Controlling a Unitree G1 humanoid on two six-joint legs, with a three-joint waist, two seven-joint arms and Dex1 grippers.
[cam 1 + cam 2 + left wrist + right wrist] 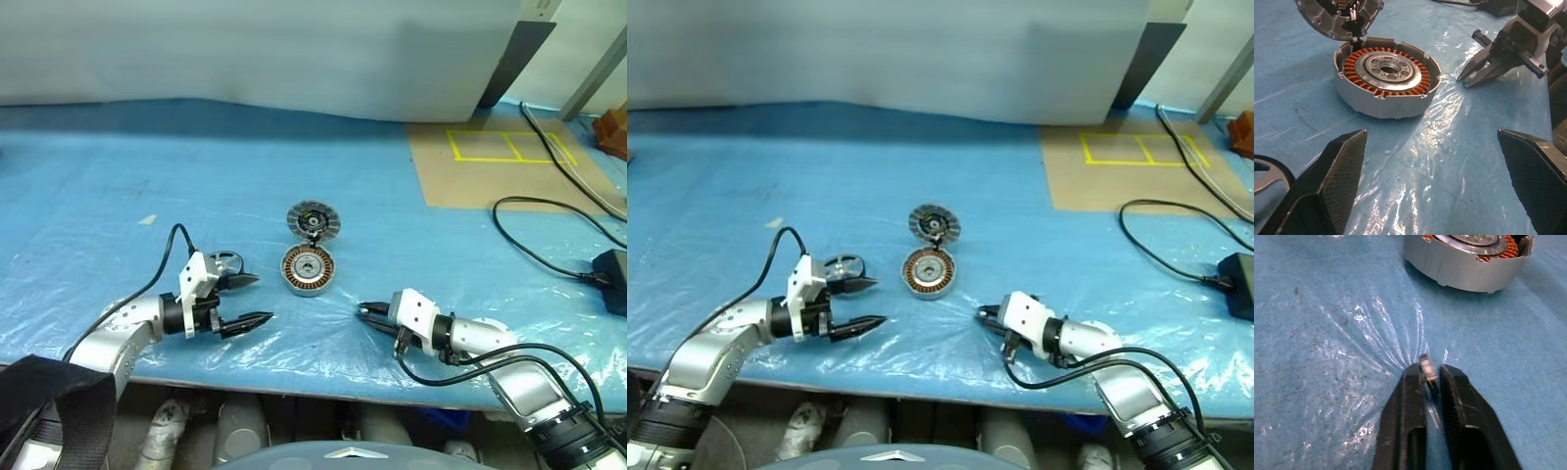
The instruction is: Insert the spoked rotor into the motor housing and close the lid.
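While the right gripper [1431, 382] pinches a tiny metal ring [1427, 372], the left gripper [247, 300] gapes; rotor [224, 263] at housing's [309, 269] nine o'clock, lid [313, 221] open at twelve. Risk: ring slips, lost.

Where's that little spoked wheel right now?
The rotor lies on the blue sheet on the robot's left, just behind the open left gripper and left of the housing.
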